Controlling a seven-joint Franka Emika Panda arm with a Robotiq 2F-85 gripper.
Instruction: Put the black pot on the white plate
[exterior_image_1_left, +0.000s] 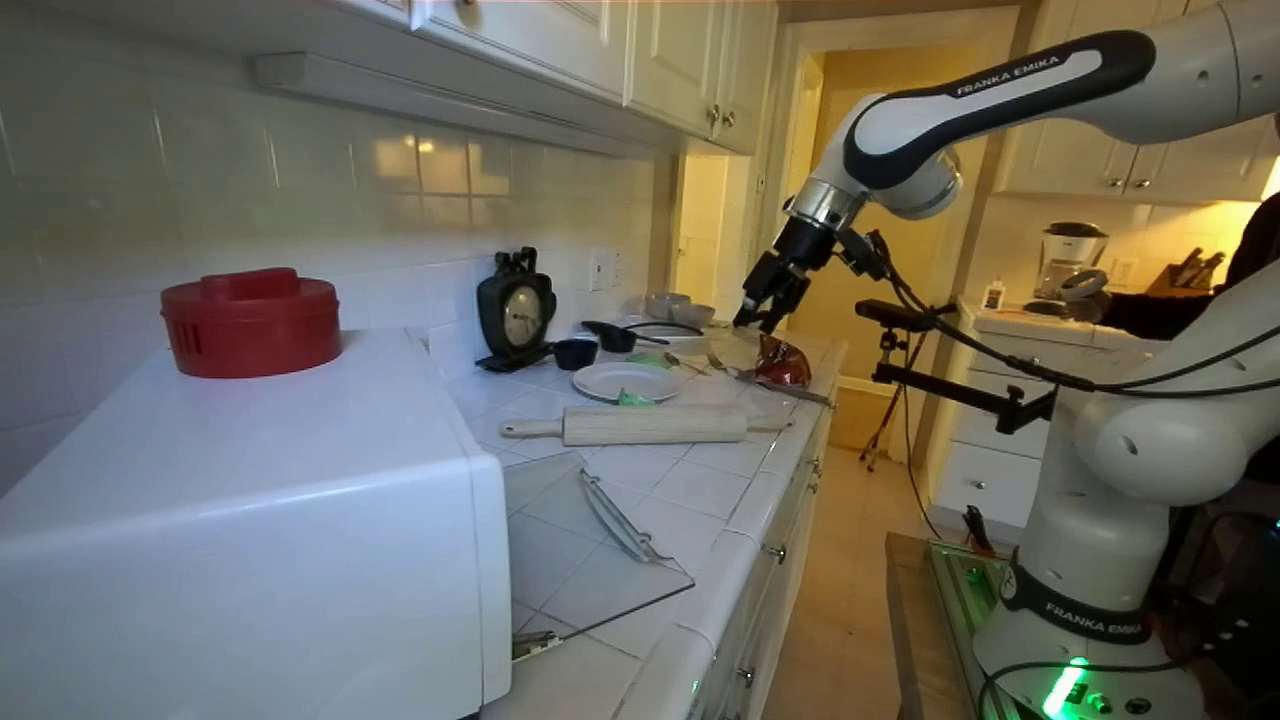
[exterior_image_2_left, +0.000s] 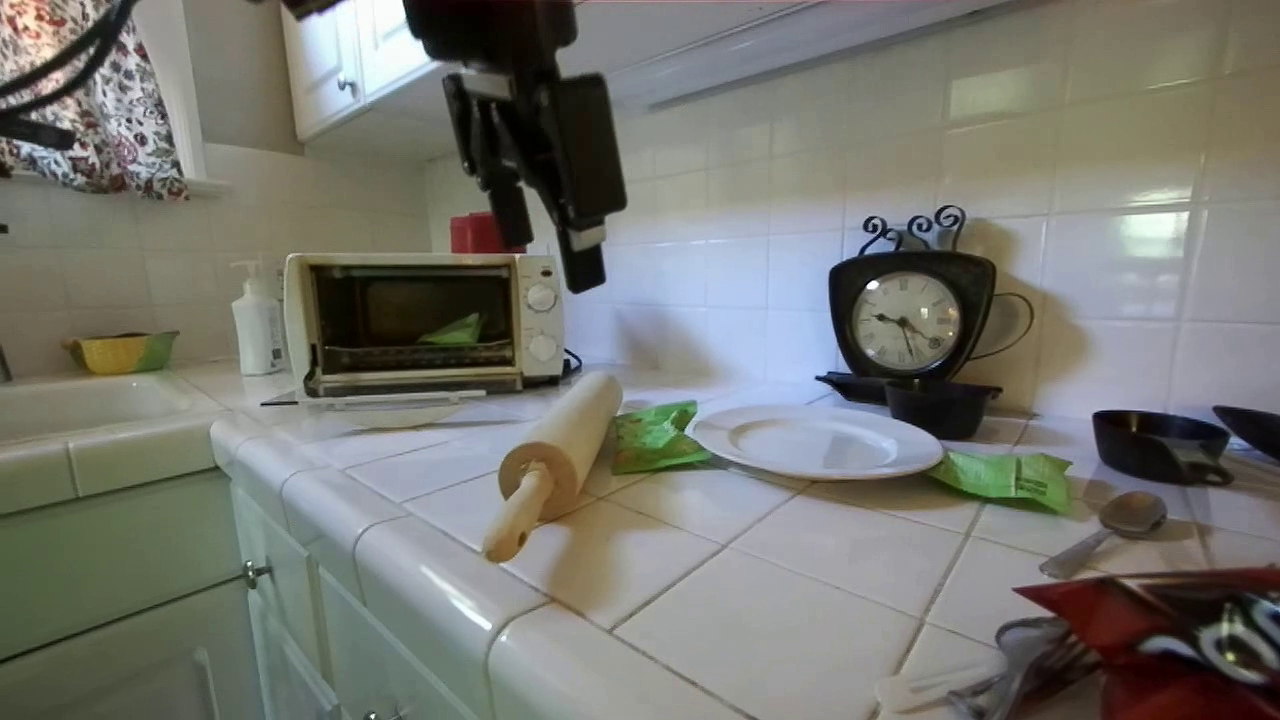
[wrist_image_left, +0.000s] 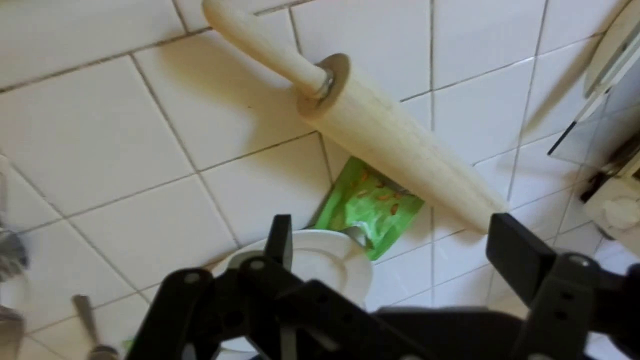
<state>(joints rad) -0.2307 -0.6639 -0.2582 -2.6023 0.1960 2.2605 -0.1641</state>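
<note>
Two small low black pots stand by the back wall. The first pot (exterior_image_2_left: 940, 410) is in front of the clock; the second pot (exterior_image_2_left: 1150, 447), with a short side handle, is farther along the counter. Which one the task means I cannot tell. Both pots also show in an exterior view (exterior_image_1_left: 575, 354); neither can be made out in the wrist view. The white plate (exterior_image_2_left: 820, 440) lies flat between two green packets, partly behind my finger in the wrist view (wrist_image_left: 325, 250). My gripper (wrist_image_left: 390, 225) hangs above the counter, open, nothing between its fingers (exterior_image_2_left: 590, 200).
A wooden rolling pin (exterior_image_2_left: 560, 450) lies beside a green packet (exterior_image_2_left: 655, 437). The black clock (exterior_image_2_left: 905, 320) stands at the wall near a dark pan (exterior_image_2_left: 1255, 428). A red bag (exterior_image_1_left: 782, 362) and cutlery lie toward the counter's front edge. A toaster oven (exterior_image_2_left: 425, 320) has its glass door (exterior_image_1_left: 600, 540) down.
</note>
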